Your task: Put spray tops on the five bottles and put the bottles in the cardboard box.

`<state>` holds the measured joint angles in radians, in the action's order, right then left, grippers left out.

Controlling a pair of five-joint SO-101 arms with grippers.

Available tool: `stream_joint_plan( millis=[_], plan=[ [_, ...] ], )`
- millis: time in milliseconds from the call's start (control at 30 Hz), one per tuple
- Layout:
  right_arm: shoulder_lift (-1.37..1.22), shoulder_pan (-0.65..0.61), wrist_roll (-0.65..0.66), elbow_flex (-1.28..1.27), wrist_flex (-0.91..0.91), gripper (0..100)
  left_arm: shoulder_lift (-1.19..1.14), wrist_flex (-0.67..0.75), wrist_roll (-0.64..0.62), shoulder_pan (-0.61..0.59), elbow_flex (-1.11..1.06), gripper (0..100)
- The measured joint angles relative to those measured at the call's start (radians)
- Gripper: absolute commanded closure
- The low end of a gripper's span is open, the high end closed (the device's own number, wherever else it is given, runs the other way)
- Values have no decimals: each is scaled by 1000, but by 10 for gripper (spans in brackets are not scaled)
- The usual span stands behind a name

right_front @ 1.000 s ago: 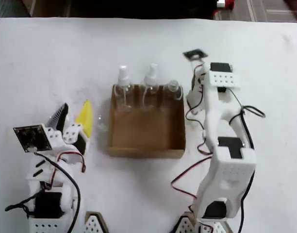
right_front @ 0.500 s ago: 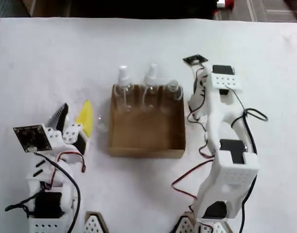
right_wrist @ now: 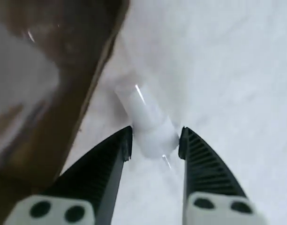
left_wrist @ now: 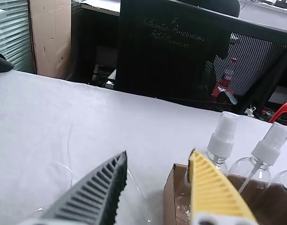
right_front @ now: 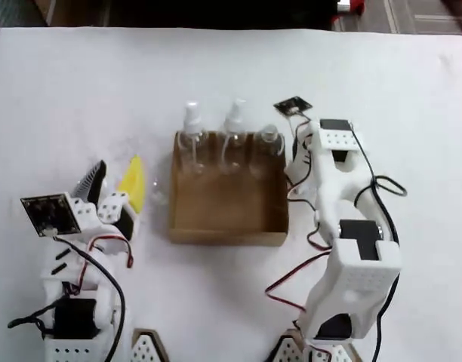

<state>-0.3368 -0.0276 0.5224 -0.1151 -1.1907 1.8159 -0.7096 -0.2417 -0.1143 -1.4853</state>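
Observation:
The cardboard box [right_front: 187, 226] sits mid-table. Along its far wall stand two clear bottles with white spray tops [right_front: 192, 139] [right_front: 232, 136] and a third bottle [right_front: 268, 143] with a bare neck. My right gripper [right_wrist: 155, 136] is down at the table just outside the box's right wall [right_wrist: 64, 126], shut on a white spray top [right_wrist: 150, 124] that lies there. In the high view this gripper [right_front: 294, 160] sits beside the box's far right corner. My left gripper [left_wrist: 157, 157] hovers open and empty left of the box, its yellow finger [right_front: 133, 181] nearest it.
A crinkled clear film [right_front: 129, 145] lies on the white table left of the box. The right arm's red and black cables [right_front: 295, 268] hang close to the box's near right corner. A dark chair [left_wrist: 181, 51] stands beyond the table's far edge.
The right arm has swung left and nearer, bringing its gripper closer to the box's right wall. The left arm has not moved.

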Motion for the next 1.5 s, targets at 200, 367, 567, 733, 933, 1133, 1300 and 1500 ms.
stream_joint_plan(
  millis=[200,367,567,733,933,1133,1300,1500],
  plan=[
    [0,15,-104,0,61,858,0,0,0,0,0,797],
    [0,58,-164,0,98,858,0,0,0,0,0,797],
    [-11,144,-270,0,158,858,0,0,0,0,0,797],
    [-12,164,-356,0,158,858,0,0,0,0,0,797],
    [-12,166,-400,0,158,854,0,0,6,0,0,797],
    [-12,163,-402,0,160,844,0,0,6,0,0,797],
    [-12,130,-402,18,160,696,0,0,6,0,0,797],
    [-12,129,-402,21,172,738,0,0,6,0,0,797]
  ],
)
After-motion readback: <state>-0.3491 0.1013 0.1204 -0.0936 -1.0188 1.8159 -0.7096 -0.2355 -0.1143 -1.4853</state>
